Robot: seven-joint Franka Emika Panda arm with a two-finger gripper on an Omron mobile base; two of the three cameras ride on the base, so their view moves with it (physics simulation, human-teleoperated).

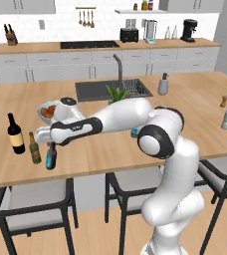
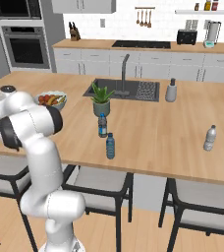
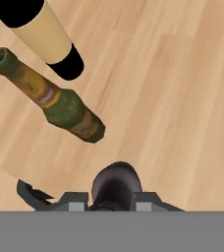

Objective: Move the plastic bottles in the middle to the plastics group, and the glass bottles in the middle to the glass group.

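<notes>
My gripper (image 1: 51,144) is clamped around the neck of the glass bottle (image 1: 51,157), which hangs tilted just beside the olive-green bottle (image 1: 34,149) and near the wine bottle (image 1: 15,134). I hold it from above so it lands standing within the glass group. Two plastic bottles (image 2: 110,146) wait mid-counter, well apart from the pale grey bottle (image 2: 210,138).

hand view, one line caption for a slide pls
Gripper shut on the dark glass bottle, beside the olive-green bottle on the counter.
</notes>
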